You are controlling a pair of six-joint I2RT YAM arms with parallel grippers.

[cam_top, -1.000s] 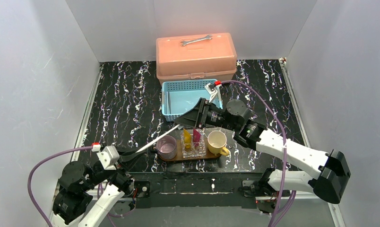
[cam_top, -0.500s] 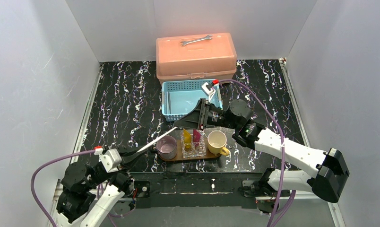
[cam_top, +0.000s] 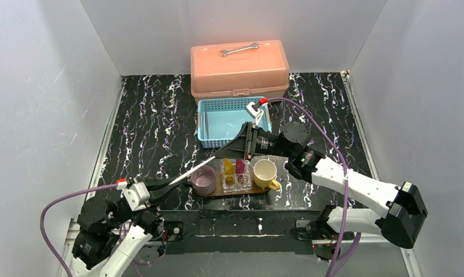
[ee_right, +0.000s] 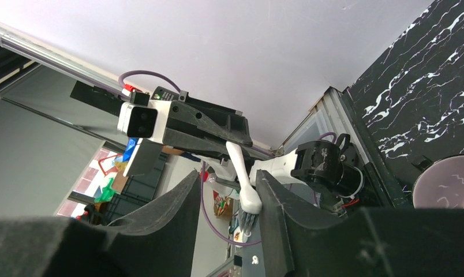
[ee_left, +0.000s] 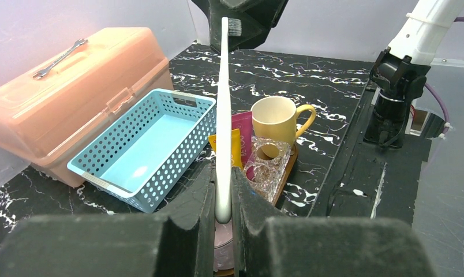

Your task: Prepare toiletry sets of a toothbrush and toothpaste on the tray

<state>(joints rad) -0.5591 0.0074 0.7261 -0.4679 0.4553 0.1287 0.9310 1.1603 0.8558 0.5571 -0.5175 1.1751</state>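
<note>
Toothbrush (ee_left: 223, 86) sat clamped by its handle in my left gripper (ee_left: 223, 180); my right gripper (ee_right: 228, 180) straddled its bristle end, seemingly not yet gripping.

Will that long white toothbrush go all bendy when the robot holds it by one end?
Probably stiff: the toothbrush sticks out straight from the left gripper, held at one end, without sagging. Likely light, being so thin. Its smooth handle might twist in the grip.

You see plain white walls (cam_top: 45, 86) enclosing three sides of a table (cam_top: 154, 115) with a black, white-veined marbled top. The light falls evenly, with only soft shadows
</note>
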